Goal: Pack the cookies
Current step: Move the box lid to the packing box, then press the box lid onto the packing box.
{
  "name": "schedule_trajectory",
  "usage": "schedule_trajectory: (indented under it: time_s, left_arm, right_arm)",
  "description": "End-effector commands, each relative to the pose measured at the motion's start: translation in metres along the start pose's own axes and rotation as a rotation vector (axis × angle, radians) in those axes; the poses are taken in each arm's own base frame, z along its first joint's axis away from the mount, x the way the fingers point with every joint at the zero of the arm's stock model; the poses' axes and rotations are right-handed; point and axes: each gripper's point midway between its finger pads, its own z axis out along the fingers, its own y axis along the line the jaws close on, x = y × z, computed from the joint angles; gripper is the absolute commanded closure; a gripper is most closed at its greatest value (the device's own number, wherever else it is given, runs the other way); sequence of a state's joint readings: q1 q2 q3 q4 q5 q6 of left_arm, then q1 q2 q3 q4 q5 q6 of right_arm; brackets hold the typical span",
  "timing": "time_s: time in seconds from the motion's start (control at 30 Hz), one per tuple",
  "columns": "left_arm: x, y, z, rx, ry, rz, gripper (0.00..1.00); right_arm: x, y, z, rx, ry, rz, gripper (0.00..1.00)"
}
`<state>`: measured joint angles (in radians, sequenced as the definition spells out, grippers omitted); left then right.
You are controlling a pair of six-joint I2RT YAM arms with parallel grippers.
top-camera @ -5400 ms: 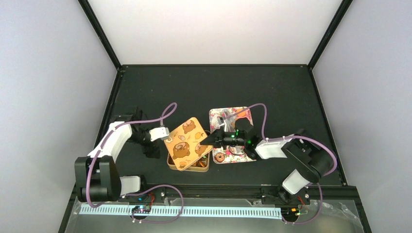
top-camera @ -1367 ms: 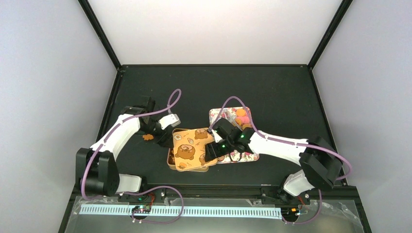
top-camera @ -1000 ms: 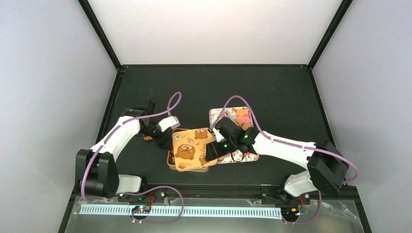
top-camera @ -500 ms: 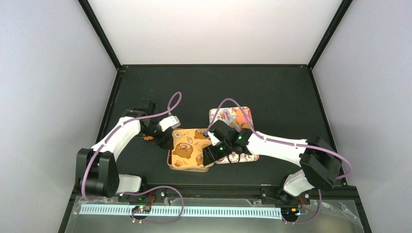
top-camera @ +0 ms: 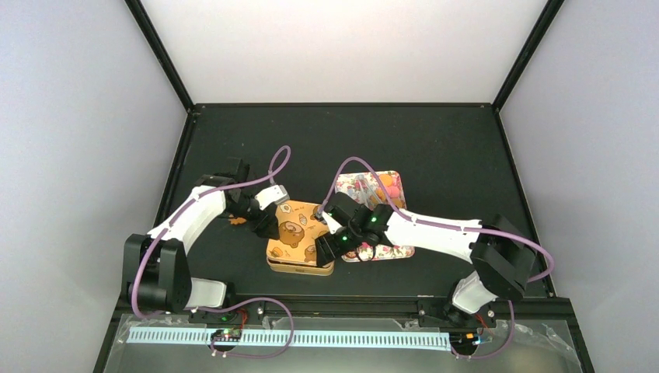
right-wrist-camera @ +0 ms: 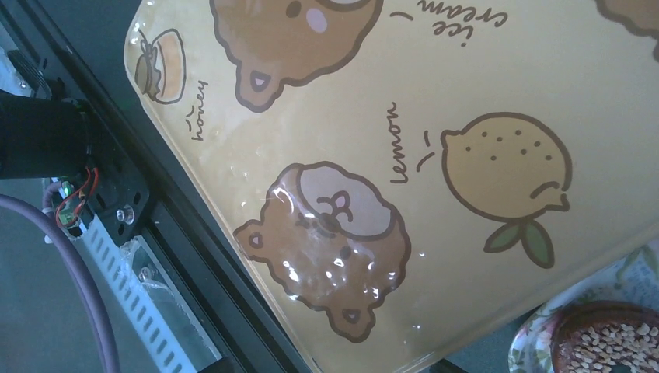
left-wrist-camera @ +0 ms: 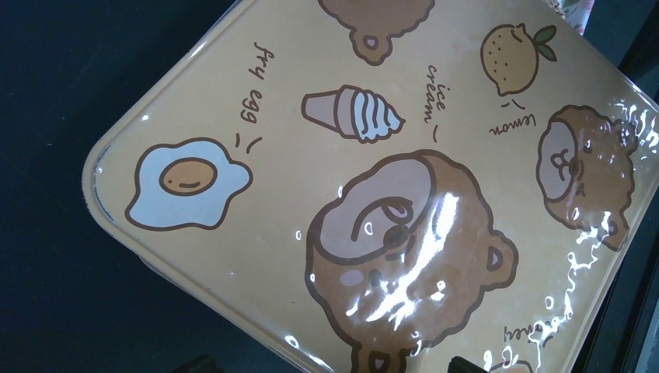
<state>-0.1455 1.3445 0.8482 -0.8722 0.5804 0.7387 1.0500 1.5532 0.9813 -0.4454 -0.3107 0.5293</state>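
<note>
**Entry: square orange metal lid printed with cartoon bears (top-camera: pixel 298 233)**, the landmark for all below.

- Change: a second ago the lid sat skewed and overhung its box. Now it lies square on the shallow golden tin (top-camera: pixel 300 270), with only the tin's near rim showing. Closing looks almost done; a press-down may remain.
- Left end effector (top-camera: pixel 268 225): at the lid's left edge, fingers spread wide, pinching nothing that I can see.
- Right end effector (top-camera: pixel 326 251): at the lid's near right corner. I cannot tell whether it is spread or closed, as its fingers are hidden.
- Cookies, packed: presumably under the lid, so unseen and uncounted.
- Cookies, unpacked: small round orange and pink ones (top-camera: pixel 388 189) sit on the floral tray (top-camera: pixel 386 253), right of the lid. A brown seeded ring (right-wrist-camera: pixel 614 342) lies on that tray, by the lid's corner.
- Stray: one small orange piece (top-camera: pixel 237 221) lies on the black table (top-camera: pixel 350 140), left of the lid, probably a cookie. With these still out, packing looks unfinished.
- Obscured: both wrist views are filled by the lid.
</note>
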Motion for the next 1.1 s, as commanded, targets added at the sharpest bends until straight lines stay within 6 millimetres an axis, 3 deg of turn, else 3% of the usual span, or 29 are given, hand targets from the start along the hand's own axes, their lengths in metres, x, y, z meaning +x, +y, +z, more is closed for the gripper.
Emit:
schedule_trajectory:
  time_s: [0.0,0.2,0.37,0.47,0.73,0.87,1.07]
  left_arm:
    - [-0.012,0.002,-0.004,-0.002,-0.032,0.014,0.22]
    - [-0.004,-0.001,-0.001,0.007,-0.015,0.025,0.25]
    - [0.007,-0.008,0.001,0.011,0.005,0.044,0.27]
    - [0.012,-0.01,0.002,0.01,0.014,0.054,0.28]
    - [0.022,-0.017,0.004,0.025,0.035,0.065,0.28]
    - [0.023,-0.025,0.0,0.026,0.019,0.104,0.29]
    - [0.033,-0.04,0.001,0.08,0.039,0.148,0.3]
  right_arm:
    - [-0.002,0.008,-0.003,-0.013,0.002,-0.025,0.34]
    - [-0.002,0.0,-0.025,0.043,-0.012,-0.05,0.33]
    - [-0.029,-0.021,-0.051,0.054,-0.097,0.0,0.33]
    - [-0.048,-0.034,-0.056,0.063,-0.135,0.028,0.32]
    - [-0.097,-0.052,-0.03,0.114,-0.12,0.031,0.33]
    - [-0.093,-0.054,-0.019,0.097,-0.104,0.044,0.35]
    - [-0.069,-0.052,-0.012,0.093,-0.086,0.042,0.36]
